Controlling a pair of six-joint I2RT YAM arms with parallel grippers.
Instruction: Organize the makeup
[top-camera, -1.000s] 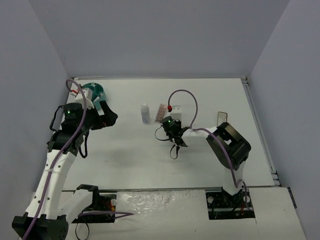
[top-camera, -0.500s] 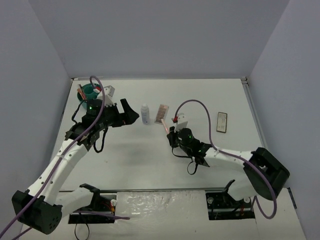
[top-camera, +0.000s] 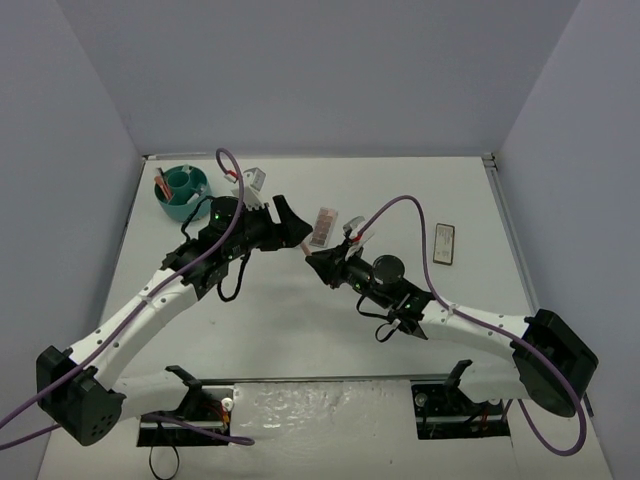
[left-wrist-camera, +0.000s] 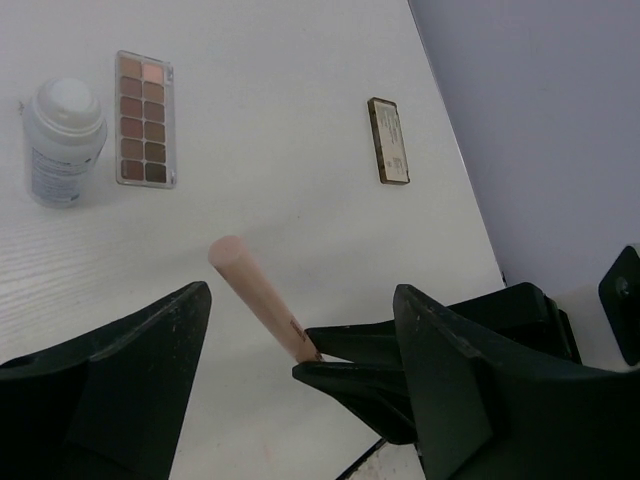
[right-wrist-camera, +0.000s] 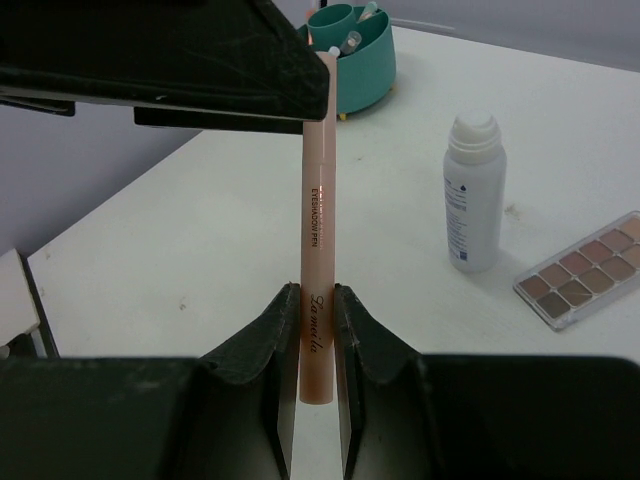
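Note:
My right gripper (right-wrist-camera: 317, 300) is shut on a thin pink stick (right-wrist-camera: 318, 215) and holds it above the table; the stick also shows in the left wrist view (left-wrist-camera: 262, 298). My left gripper (left-wrist-camera: 305, 300) is open, and its fingers straddle the stick's free end just beyond the right gripper's tips. In the top view the two grippers, left (top-camera: 295, 232) and right (top-camera: 320, 263), meet at mid-table. A white bottle (left-wrist-camera: 63, 140), a pinkish-brown palette (left-wrist-camera: 146, 118) and a dark-framed compact (left-wrist-camera: 389, 140) lie on the table.
A round teal divided tub (top-camera: 182, 188) with several sticks in it stands at the back left. The compact (top-camera: 445, 243) lies at the right and the palette (top-camera: 322, 227) just behind the grippers. Grey walls enclose the white table (top-camera: 250, 330).
My left arm has swung right from the teal tub to mid-table. My right gripper has moved left and up with the pink stick to meet it.

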